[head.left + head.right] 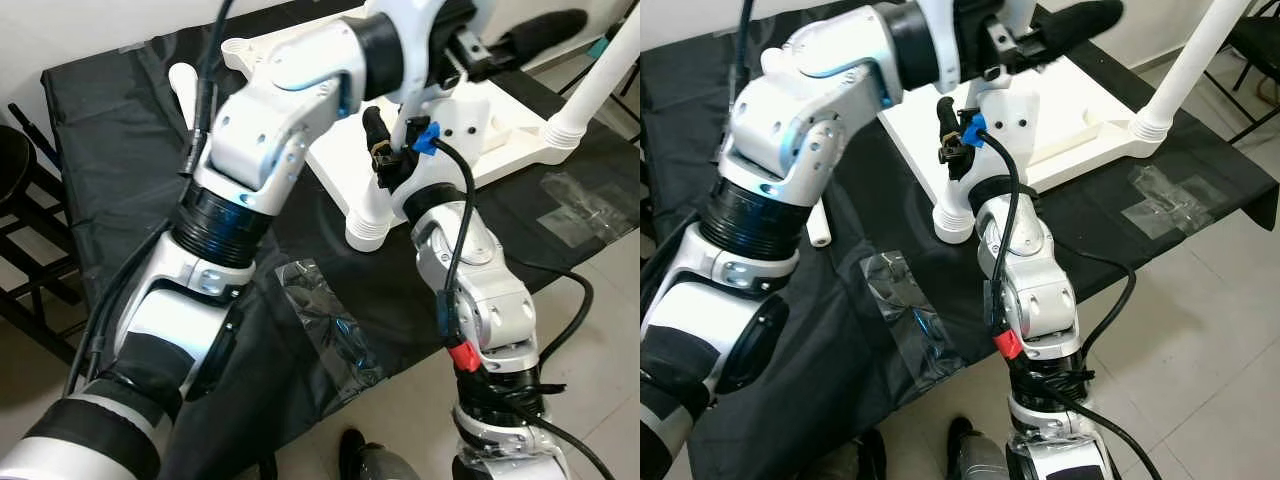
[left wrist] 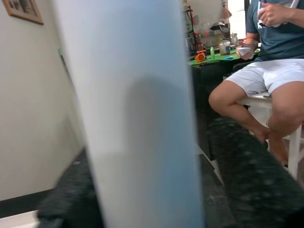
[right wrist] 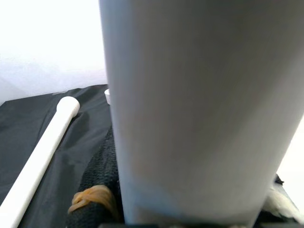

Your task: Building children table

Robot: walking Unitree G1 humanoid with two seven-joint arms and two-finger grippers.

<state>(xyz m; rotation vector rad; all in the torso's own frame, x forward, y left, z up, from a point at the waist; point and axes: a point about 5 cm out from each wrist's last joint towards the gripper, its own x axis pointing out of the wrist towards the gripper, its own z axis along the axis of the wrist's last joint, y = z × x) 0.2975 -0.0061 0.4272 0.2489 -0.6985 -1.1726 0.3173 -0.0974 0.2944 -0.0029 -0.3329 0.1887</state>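
White, smooth cylindrical table leg (image 1: 952,222) stands gripped by both claws, right claw (image 1: 952,150) and left claw (image 1: 1060,30), on upturned white tabletop.

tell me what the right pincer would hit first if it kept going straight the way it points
The white table leg: it stands right in front of the right pincer, filling its wrist view, apparently between or against the fingers. Whether they actually clamp it cannot be told. Beyond it lies the upturned white tabletop.
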